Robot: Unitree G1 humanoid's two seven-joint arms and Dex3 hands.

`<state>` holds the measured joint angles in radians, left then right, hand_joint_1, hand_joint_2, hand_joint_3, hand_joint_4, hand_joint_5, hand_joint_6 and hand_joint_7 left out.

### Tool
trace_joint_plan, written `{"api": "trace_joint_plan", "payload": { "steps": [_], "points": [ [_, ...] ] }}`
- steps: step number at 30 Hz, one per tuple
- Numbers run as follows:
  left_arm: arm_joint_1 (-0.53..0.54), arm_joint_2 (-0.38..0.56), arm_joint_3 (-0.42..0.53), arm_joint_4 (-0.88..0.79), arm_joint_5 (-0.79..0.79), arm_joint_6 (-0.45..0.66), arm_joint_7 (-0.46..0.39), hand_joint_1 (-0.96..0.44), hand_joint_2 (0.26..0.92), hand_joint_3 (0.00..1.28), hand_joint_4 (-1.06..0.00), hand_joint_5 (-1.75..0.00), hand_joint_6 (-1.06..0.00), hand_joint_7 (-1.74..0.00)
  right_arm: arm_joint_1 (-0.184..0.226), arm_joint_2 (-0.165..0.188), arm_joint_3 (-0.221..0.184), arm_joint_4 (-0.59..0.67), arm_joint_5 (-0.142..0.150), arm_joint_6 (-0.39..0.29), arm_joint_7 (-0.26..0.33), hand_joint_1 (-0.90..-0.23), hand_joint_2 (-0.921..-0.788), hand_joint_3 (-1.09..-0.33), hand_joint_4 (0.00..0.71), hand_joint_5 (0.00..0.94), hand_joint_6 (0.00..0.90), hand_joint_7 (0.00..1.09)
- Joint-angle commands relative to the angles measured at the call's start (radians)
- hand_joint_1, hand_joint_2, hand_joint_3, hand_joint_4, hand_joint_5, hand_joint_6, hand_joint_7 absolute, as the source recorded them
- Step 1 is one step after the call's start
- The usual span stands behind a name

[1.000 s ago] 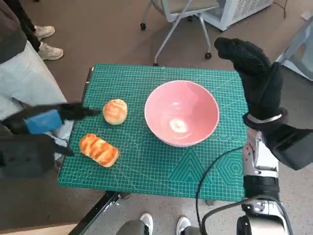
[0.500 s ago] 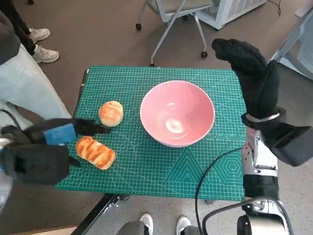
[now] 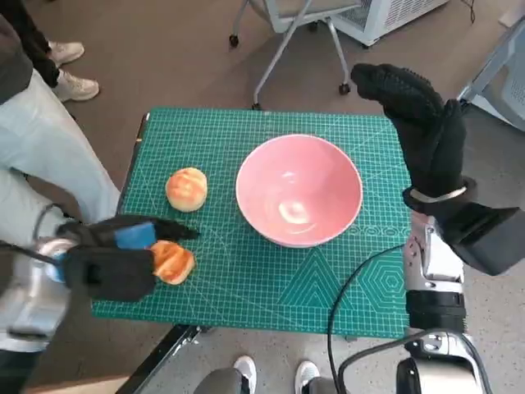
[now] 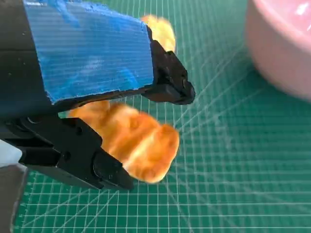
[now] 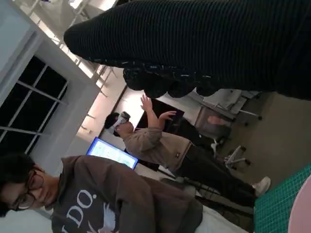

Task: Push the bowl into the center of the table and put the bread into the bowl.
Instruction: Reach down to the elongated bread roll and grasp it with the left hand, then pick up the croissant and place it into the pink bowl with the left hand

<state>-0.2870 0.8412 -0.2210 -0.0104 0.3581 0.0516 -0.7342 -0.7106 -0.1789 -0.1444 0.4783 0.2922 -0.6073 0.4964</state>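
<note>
Bread is what I'm after now: the long loaf (image 3: 171, 261) lies near the left front corner of the green mat (image 3: 271, 287), and my left hand (image 3: 123, 256) is right over it. In the left wrist view the loaf (image 4: 136, 141) sits in the gap between the black fingers (image 4: 167, 80), one finger above it and the other below, with its long axis running across that gap on a slant. I judge the fingers are spread about the loaf and not yet clamped on it, though I cannot tell for sure whether they touch the crust.

A round bun (image 3: 187, 188) sits farther back on the mat, behind the loaf and left of the pink bowl (image 3: 299, 191). That bowl looks to me already about central on the table, so the push seems done. It lies to the right of the loaf, so the carry will go that way.

My right hand (image 3: 418, 123) hangs raised off the mat's right edge, fingers loosely extended and holding nothing, well apart from both breads. The left is plainly the nearer hand for this pick.
</note>
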Motion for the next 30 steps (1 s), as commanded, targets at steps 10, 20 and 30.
{"api": "trace_joint_plan", "payload": {
  "steps": [10,20,30],
  "points": [
    [-0.043,-0.043,-0.076,0.145,0.122,-0.037,0.048,0.08,0.816,0.04,-0.5,-0.04,-0.62,-0.05,0.025,-0.009,-0.016,-0.004,0.037,0.024,0.023,-0.663,-0.921,-0.716,0.159,0.002,-0.001,0.54],
    [-0.027,-0.018,-0.051,0.119,0.093,-0.094,0.038,0.02,0.915,0.07,-0.71,-1.16,-0.6,-1.05,0.027,-0.007,-0.021,-0.006,0.044,0.023,0.02,-0.672,-0.921,-0.705,0.156,0.001,0.005,0.55],
    [-0.004,0.021,0.066,-0.007,0.006,-0.146,0.038,0.0,0.919,0.05,-0.72,-1.17,-0.65,-1.1,0.028,0.001,-0.02,0.0,0.042,0.015,0.014,-0.674,-0.921,-0.696,0.157,0.001,0.009,0.55]
  ]
}}
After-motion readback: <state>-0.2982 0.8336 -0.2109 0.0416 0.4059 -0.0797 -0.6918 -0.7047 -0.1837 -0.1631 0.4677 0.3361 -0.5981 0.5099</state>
